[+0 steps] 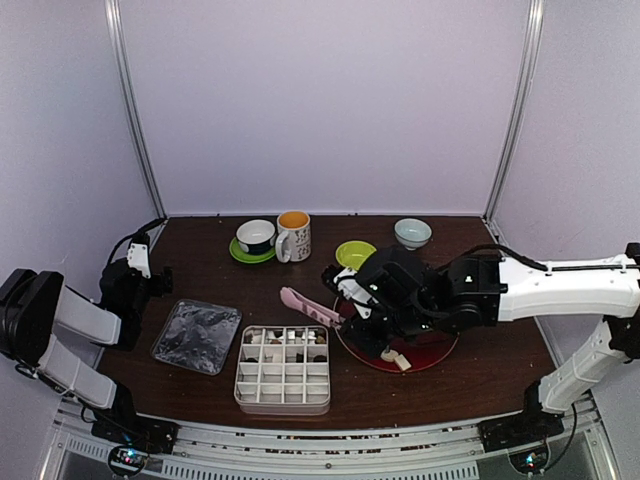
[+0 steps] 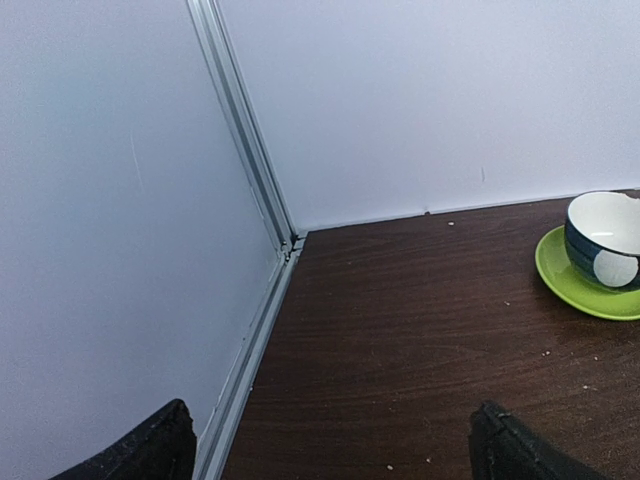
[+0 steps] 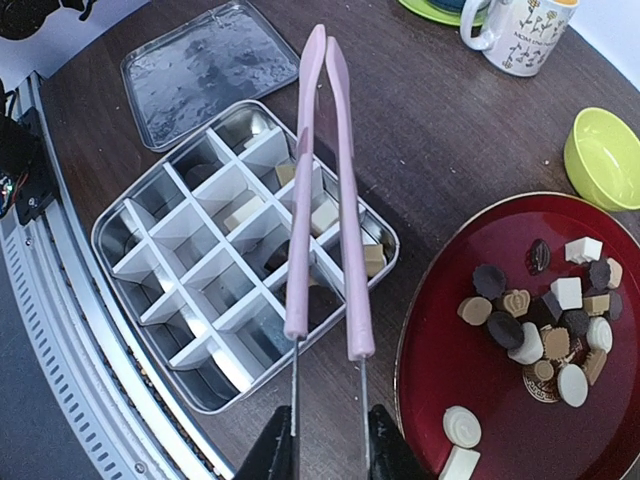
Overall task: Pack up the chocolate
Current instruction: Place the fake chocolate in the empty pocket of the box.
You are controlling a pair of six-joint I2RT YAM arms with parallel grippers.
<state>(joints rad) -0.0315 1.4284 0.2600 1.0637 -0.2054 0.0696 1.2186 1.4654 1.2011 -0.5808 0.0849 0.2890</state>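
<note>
The chocolate (image 3: 550, 320) lies in a heap of dark, tan and cream pieces on a red plate (image 3: 450, 360); two white pieces (image 1: 395, 357) sit near the plate's front edge. A few pieces rest in the far cells of a compartmented tin (image 3: 150, 290). My right gripper (image 3: 328, 440) is shut on the metal handles of the pink tongs (image 3: 325, 180). The tongs reach across the tin with their tips pressed together, and I see nothing between them. My left gripper (image 2: 335, 445) stands wide open over bare table by the left wall, holding nothing.
The tin's lid (image 3: 205, 70) lies left of the tin (image 1: 283, 370). Along the back stand a cup on a green saucer (image 2: 605, 250), a flowered mug (image 3: 515, 35), a yellow-green bowl (image 3: 605, 155) and a pale bowl (image 1: 412, 232). Walls close in the left, back and right sides.
</note>
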